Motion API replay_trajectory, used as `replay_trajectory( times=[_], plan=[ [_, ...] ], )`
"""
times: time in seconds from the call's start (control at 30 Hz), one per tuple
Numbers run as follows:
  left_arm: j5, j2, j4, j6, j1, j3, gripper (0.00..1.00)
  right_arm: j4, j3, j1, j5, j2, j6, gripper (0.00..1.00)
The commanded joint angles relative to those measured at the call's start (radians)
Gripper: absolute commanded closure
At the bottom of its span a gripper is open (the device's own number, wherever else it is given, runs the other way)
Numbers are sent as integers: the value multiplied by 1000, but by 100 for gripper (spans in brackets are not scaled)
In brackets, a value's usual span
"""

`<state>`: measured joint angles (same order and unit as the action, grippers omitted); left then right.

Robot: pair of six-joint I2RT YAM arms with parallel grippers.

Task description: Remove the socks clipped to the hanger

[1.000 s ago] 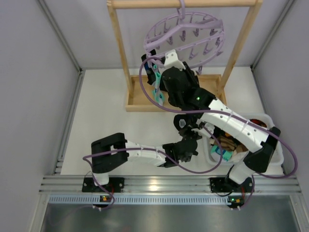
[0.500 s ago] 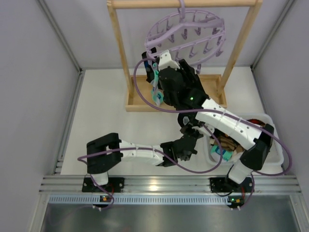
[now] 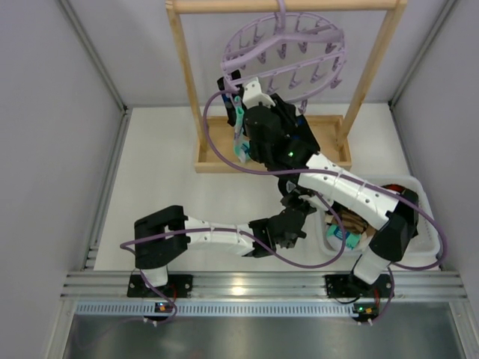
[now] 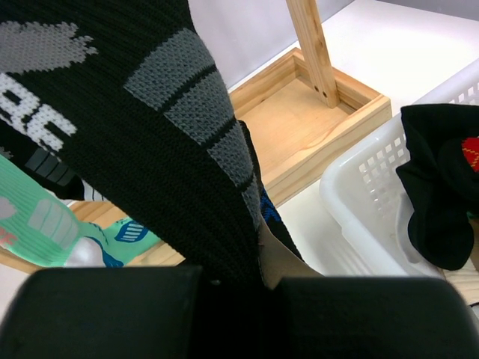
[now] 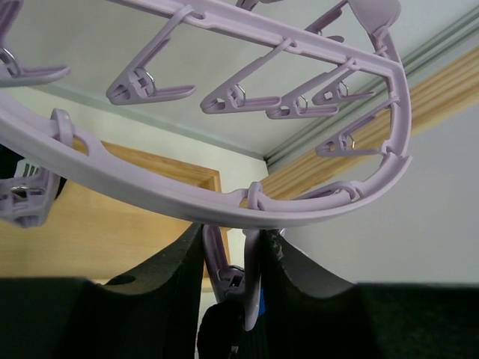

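Observation:
The lavender hanger (image 3: 288, 52) hangs by its hook from the wooden rack. In the right wrist view its rim (image 5: 224, 202) passes just above my right gripper (image 5: 232, 262), which is shut on a clip peg (image 5: 252, 288) that holds dark fabric below. In the top view the right gripper (image 3: 239, 99) is at the ring's lower left edge. A teal-white sock (image 3: 241, 146) hangs beside it. My left gripper (image 4: 239, 277) is shut on the lower end of a black sock (image 4: 150, 112) with grey patches. The teal-white sock (image 4: 45, 224) hangs to its left. The left gripper (image 3: 292, 218) sits under the right arm.
The wooden rack (image 3: 183, 75) stands on a wooden tray base (image 3: 217, 153) at the back. A white basket (image 3: 419, 247) at the right holds removed socks, including a black one (image 4: 438, 194). Grey walls close in on both sides.
My right arm has shifted a little left at the ring's lower left rim, and the hanger has swung slightly. The left arm shifted a little at first, then stayed still.

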<state>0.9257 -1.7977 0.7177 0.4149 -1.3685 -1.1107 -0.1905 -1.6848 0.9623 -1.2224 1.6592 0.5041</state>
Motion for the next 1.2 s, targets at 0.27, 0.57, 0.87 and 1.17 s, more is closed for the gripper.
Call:
replay_trajectory(
  times=[0.27, 0.57, 0.87, 1.17],
  plan=[
    [-16, 20, 31, -53, -6, -31, 100, 108, 0, 27, -11, -29, 11, 94],
    [-21, 63, 5, -205, 37, 109, 100, -85, -33, 30, 141, -105, -193, 100],
    [-53, 80, 3, -257, 45, 164, 100, -162, -70, 16, 236, -119, -266, 100],
    [-48, 116, 3, -208, 45, 126, 100, -286, -84, -92, 584, -115, -450, 96]
  ],
)
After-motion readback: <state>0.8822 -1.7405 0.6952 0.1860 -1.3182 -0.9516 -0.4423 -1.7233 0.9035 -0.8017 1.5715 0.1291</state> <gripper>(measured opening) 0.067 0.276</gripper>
